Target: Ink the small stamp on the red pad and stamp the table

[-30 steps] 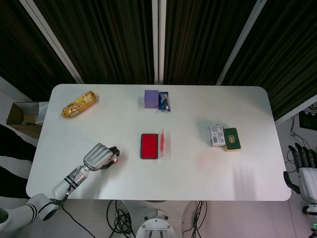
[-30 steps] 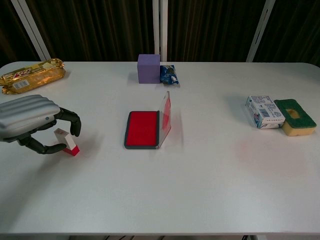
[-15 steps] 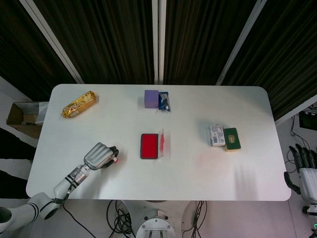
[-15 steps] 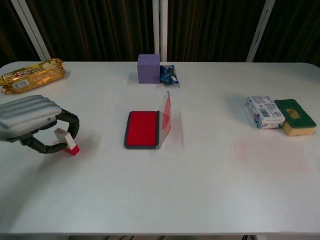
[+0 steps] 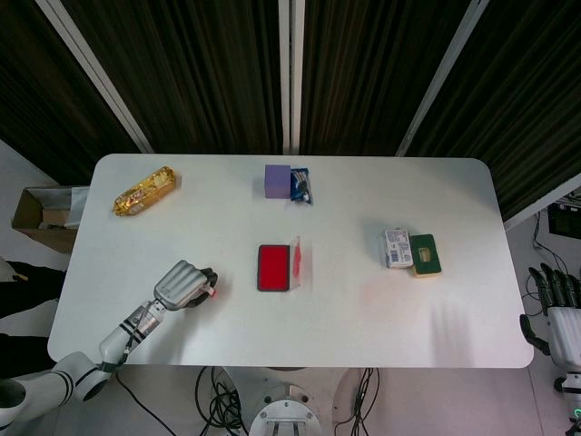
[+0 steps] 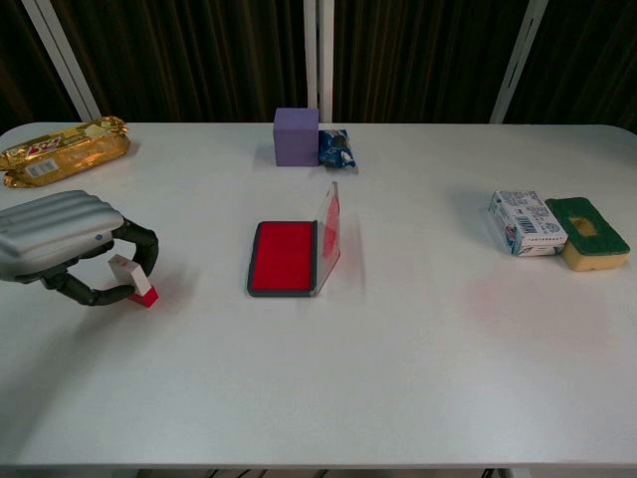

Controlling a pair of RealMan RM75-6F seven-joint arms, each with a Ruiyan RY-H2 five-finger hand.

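1. The tabletop [image 6: 398,378] is white, smooth and matt, with faint soft reflections.
2. The left hand [image 6: 60,244] has a ribbed, silvery, metallic-looking back and dark, matt fingers [image 6: 139,249].
3. The gold snack packet [image 6: 62,149] looks like glossy, crinkled foil.
4. The red ink pad [image 6: 284,257] has a matt red surface in a dark plastic frame, with a clear lid.
5. The sponge [image 6: 589,231] has a rough green top.
6. The purple block [image 6: 296,136] is matt.

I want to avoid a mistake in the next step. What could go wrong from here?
1. The left hand pinches the stamp only at the fingertips, and the stamp looks tilted; it may slip or twist when lifted.
2. The pad's clear lid stands upright on its right edge; the hand could knock it.
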